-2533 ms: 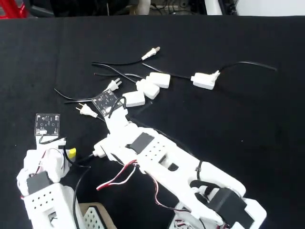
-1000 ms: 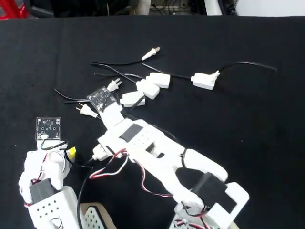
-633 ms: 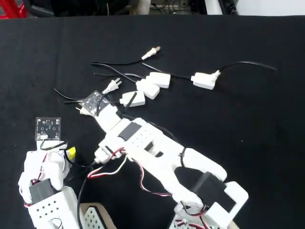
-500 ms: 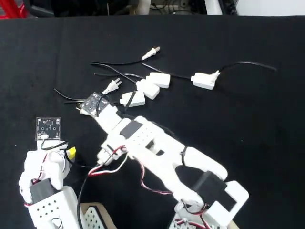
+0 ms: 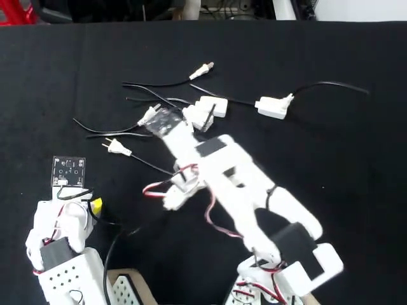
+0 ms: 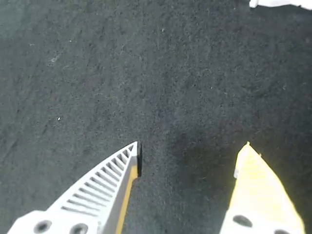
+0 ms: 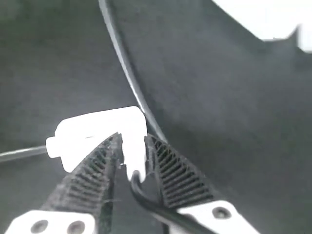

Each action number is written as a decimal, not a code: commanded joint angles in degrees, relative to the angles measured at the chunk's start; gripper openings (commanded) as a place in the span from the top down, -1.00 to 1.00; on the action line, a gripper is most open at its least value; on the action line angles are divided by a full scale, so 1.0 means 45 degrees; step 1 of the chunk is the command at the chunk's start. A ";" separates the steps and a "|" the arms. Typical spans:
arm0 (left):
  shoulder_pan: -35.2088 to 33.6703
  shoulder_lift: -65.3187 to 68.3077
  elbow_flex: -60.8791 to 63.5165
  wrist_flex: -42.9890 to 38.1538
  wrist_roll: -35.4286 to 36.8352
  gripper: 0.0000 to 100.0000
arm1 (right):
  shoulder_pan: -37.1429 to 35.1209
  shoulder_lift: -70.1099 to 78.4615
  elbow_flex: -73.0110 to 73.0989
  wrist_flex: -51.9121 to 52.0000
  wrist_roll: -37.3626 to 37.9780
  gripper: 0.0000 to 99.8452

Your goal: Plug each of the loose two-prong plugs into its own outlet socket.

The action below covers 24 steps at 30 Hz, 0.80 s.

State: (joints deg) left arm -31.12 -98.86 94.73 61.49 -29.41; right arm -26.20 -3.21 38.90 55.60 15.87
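My right gripper [image 7: 132,140] is shut on a white two-prong plug [image 7: 95,134], pinching its end. From above, that plug [image 5: 149,115] is hidden under the right arm, and a loose one lies on the black table just left of the arm's tip [image 5: 165,122]. Two white outlet sockets [image 5: 203,111] sit right beside the arm, and a third socket [image 5: 271,107] lies farther right. A second loose plug [image 5: 117,148] lies to the left, and another plug [image 5: 202,68] at the back. My left gripper [image 6: 187,151] is open over bare table, and its arm [image 5: 60,222] stands at the front left.
Thin black cables [image 5: 146,86] trail across the table around the plugs and sockets. One cable [image 7: 122,58] runs close past the held plug. The right arm's body [image 5: 235,184] slants across the middle of the table.
The right arm has swung right and away from the plug at the left, carrying the plug it already held. The left arm has hardly moved.
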 commanded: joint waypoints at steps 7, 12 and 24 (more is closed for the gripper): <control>0.0342 -0.0078 -0.0068 0.0039 -0.0078 0.38 | 0.5646 -0.1065 0.1123 -0.1426 0.1993 0.98; 0.0381 -0.0078 -0.0068 0.0059 -0.0078 0.38 | 0.6584 -0.0615 0.0713 -0.3243 0.2051 0.98; 0.0420 -0.0078 -0.0068 0.0059 -0.0078 0.38 | 0.7678 0.3741 -0.4640 -0.3927 0.2032 0.98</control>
State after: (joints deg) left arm -30.07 -98.86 94.73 61.49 -29.41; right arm 6.24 9.36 25.10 39.16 24.84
